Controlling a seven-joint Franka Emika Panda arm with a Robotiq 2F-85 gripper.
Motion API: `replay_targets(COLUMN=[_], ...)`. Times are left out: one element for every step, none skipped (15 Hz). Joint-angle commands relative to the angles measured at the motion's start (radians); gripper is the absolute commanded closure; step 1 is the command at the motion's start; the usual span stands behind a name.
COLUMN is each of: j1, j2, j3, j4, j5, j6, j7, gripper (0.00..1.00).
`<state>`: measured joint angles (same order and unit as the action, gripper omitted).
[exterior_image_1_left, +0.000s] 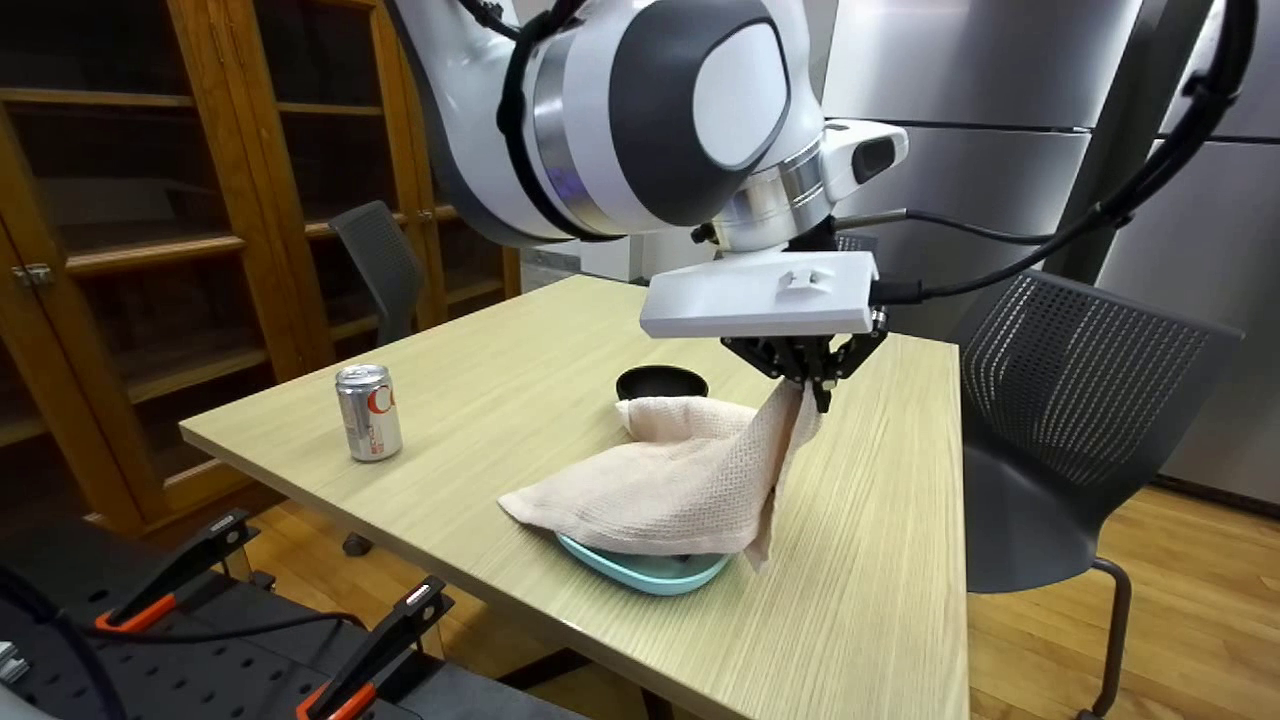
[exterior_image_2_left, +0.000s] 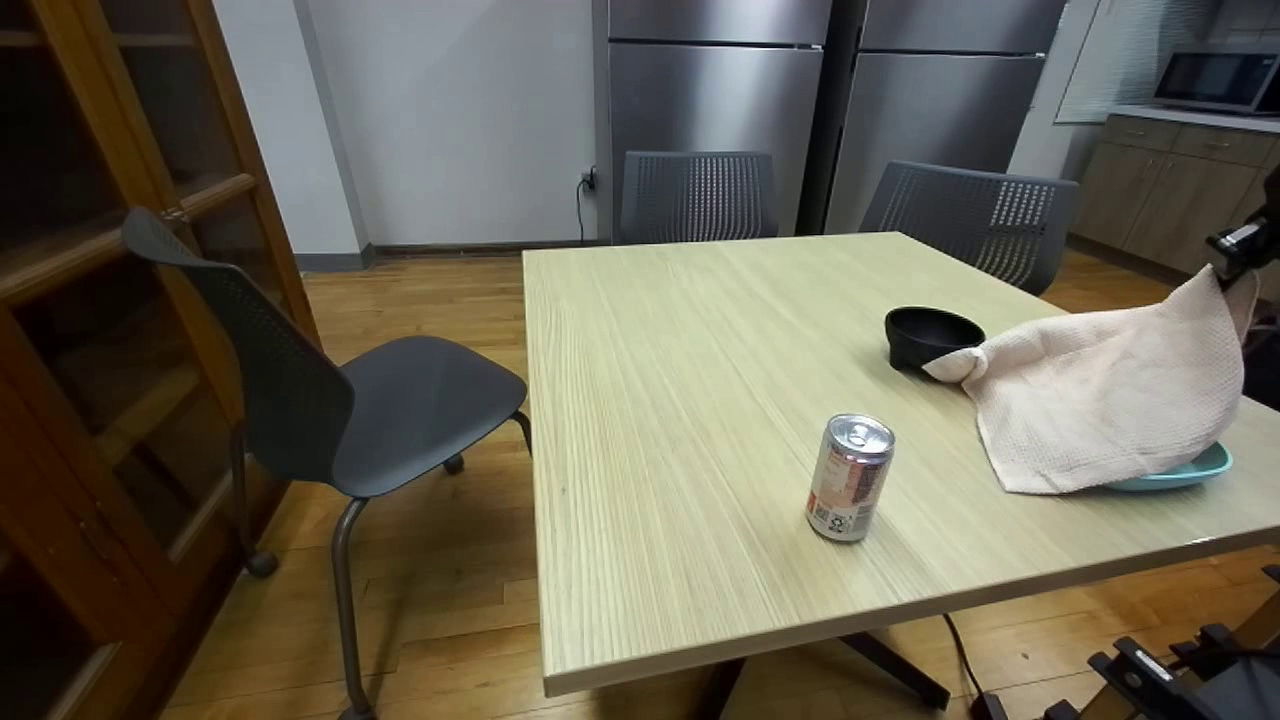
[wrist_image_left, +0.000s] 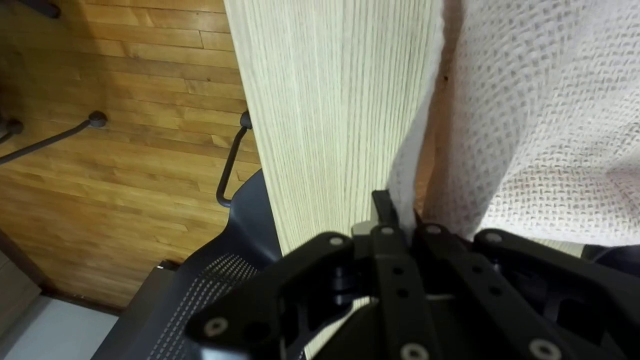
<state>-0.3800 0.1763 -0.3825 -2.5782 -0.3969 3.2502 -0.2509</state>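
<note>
A pale pink woven cloth (exterior_image_1_left: 660, 490) is draped over a turquoise dish (exterior_image_1_left: 650, 578) on the table; both also show in an exterior view, the cloth (exterior_image_2_left: 1110, 395) and the dish (exterior_image_2_left: 1185, 470). My gripper (exterior_image_1_left: 812, 392) is shut on one edge of the cloth and holds it raised above the table. In the wrist view the cloth (wrist_image_left: 555, 125) runs up between the fingertips (wrist_image_left: 404, 217). The cloth covers most of the dish, and what lies in it is mostly hidden. Another corner of the cloth lies against a black bowl (exterior_image_2_left: 925, 340), also seen in an exterior view (exterior_image_1_left: 660, 382).
A silver soda can (exterior_image_1_left: 368, 415) stands upright on the wooden table (exterior_image_1_left: 860, 580), also seen in an exterior view (exterior_image_2_left: 850, 480). Dark chairs (exterior_image_1_left: 1080, 400) stand around the table. Black clamps with orange pads (exterior_image_1_left: 380, 650) sit on the dark base near the table's edge.
</note>
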Motion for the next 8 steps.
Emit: replay_targets(j1=[0.121, 0.15, 0.184, 0.214, 0.251, 0.275, 0.301, 0.326], j2=[0.043, 0.05, 0.055, 0.061, 0.062, 0.065, 0.069, 0.071], j3=[-0.108, -0.134, -0.163, -0.188, -0.225, -0.248, -0.274, -0.299], j4=[0.008, 0.0, -0.006, -0.011, -0.02, -0.025, -0.031, -0.038], j5=[-0.017, -0.015, -0.013, -0.011, -0.01, -0.007, -0.002, 0.002], j6=[0.017, 0.027, 0.035, 0.042, 0.054, 0.062, 0.071, 0.079], j7=[0.003, 0.001, 0.0, -0.001, -0.004, -0.006, -0.007, -0.008], gripper=[0.99, 0.99, 0.99, 0.99, 0.99, 0.99, 0.99, 0.99])
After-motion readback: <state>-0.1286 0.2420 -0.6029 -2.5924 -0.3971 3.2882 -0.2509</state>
